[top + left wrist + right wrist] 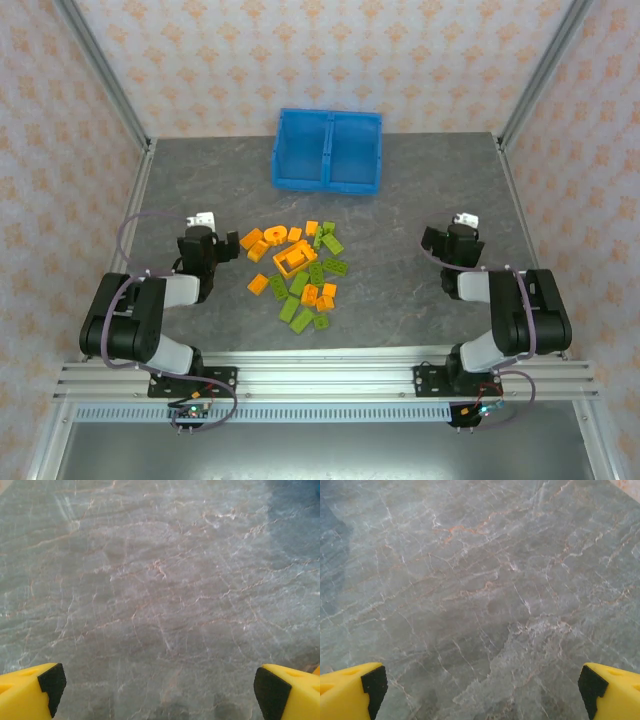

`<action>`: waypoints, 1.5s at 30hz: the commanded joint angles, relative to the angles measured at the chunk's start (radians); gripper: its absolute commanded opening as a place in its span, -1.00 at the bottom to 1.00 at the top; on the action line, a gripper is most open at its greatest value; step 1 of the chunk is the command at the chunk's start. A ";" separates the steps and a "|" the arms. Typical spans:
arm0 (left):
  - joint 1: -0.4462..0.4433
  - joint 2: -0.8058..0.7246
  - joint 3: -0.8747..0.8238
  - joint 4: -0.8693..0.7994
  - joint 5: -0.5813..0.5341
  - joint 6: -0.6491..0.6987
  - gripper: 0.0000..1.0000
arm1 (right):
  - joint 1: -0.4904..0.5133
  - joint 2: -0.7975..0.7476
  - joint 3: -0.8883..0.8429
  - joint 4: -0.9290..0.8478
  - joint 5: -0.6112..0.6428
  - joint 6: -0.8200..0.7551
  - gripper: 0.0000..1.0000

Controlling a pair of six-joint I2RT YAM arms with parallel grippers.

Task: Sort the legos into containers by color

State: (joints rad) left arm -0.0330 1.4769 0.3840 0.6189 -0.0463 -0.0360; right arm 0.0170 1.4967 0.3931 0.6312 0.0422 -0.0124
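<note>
Beginning the sort.
Holding left gripper (160, 685) and right gripper (480, 687) wide, empty, flanking small orange and lime-green plastic bricks (297, 275) short of the bright blue translucent divided bin (300, 183); next needing an inward reach.

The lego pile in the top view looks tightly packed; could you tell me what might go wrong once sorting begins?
The orange and green legos lie mixed and touching, so a wide-open claw may catch two colours or scatter neighbours.
The blue bin is split only by a divider, so a brick dropped near it could land on the wrong side.
The left claw and right claw flank one pile; reaching in together, they might collide.
</note>
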 commanded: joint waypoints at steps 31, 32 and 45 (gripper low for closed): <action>-0.090 -0.281 0.069 -0.191 -0.089 0.026 1.00 | 0.103 -0.471 0.498 -1.168 -0.205 0.425 0.99; -0.116 -0.342 0.111 -0.306 -0.045 0.017 0.99 | 0.156 -0.452 0.531 -1.220 -0.246 0.430 0.98; -0.433 -0.527 0.619 -1.381 0.411 0.138 0.99 | 0.671 -0.061 0.677 -1.330 -0.233 0.249 0.99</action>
State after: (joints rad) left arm -0.4515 0.9432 0.9554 -0.3687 0.1707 -0.0193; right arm 0.6327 1.3750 1.0447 -0.6514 -0.1841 0.3408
